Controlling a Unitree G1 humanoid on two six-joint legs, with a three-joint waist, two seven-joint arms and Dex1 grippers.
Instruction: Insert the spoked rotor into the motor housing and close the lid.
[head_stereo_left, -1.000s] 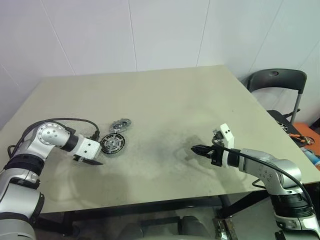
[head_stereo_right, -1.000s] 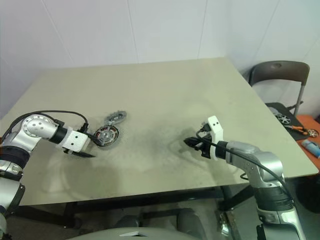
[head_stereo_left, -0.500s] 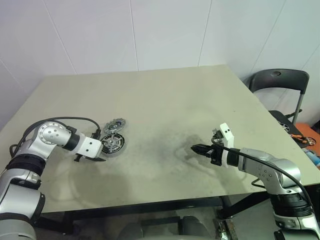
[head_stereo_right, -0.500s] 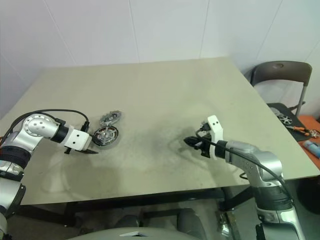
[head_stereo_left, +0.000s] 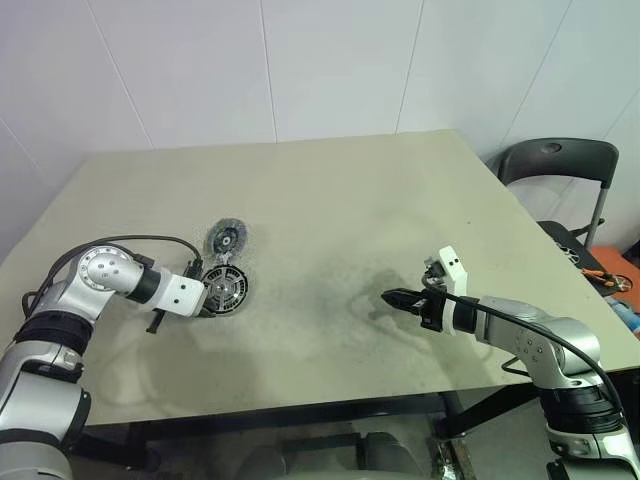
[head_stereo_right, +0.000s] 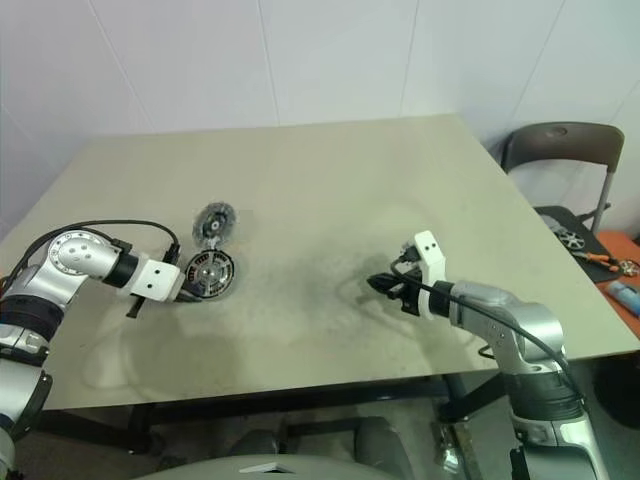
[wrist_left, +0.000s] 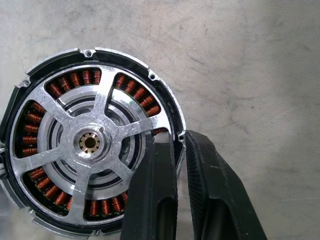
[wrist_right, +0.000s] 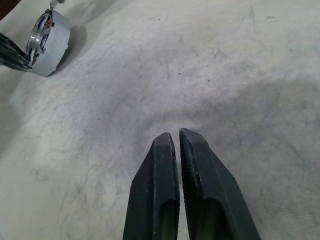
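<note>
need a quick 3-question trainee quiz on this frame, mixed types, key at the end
1. True or false: the spoked rotor already sits inside the motor housing.
2. Where is the lid? A) closed on the housing. B) on the table just beyond the housing. C) held in the right gripper.
3. Short answer: what is the left gripper shut on?

Key: 1 true. 2 B. 3 the motor housing's rim; the right gripper is shut on nothing.
</note>
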